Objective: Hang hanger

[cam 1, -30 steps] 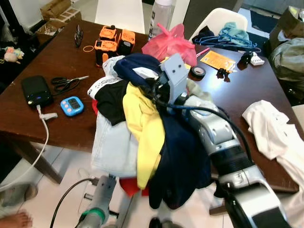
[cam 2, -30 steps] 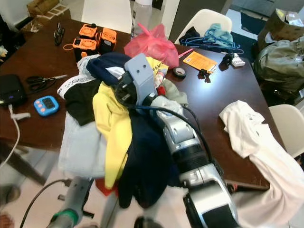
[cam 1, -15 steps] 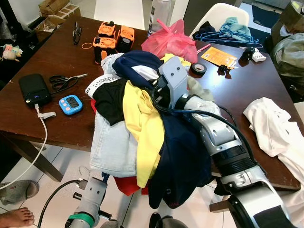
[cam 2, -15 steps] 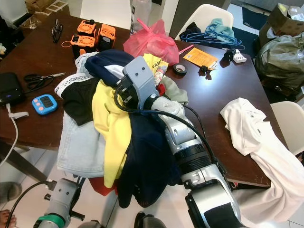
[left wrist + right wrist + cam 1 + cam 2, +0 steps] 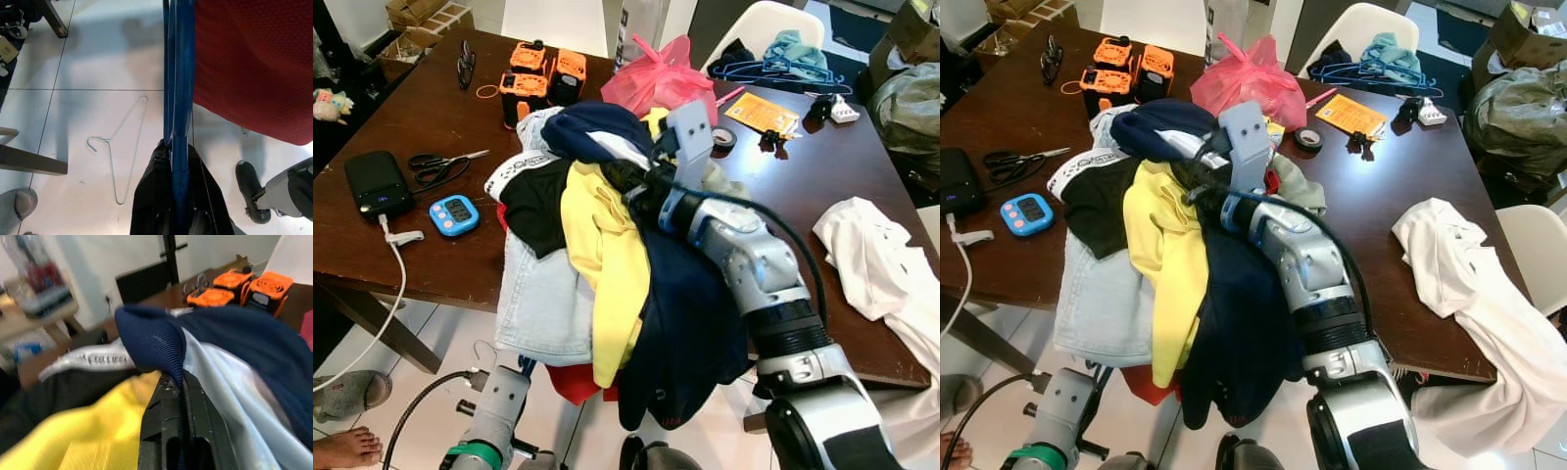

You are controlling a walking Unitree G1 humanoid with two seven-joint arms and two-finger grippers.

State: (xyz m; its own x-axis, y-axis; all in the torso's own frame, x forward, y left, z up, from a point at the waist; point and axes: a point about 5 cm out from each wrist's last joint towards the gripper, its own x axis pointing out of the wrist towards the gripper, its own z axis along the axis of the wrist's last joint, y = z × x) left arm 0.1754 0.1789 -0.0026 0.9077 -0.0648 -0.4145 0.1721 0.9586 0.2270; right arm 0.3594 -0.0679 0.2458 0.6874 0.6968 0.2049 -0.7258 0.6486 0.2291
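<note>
Low at 7 o'clock, the left gripper (image 5: 177, 215) pinches a blue hanger (image 5: 177, 98) above the floor (image 5: 98, 73). At centre, the right gripper (image 5: 182, 396) is clamped on a navy garment (image 5: 156, 340) atop the pile (image 5: 607, 255).

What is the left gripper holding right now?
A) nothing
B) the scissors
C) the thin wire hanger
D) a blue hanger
D: in the left wrist view the left gripper has its jaws closed on a blue hanger, while the wire hanger lies apart on the floor tiles.
</note>
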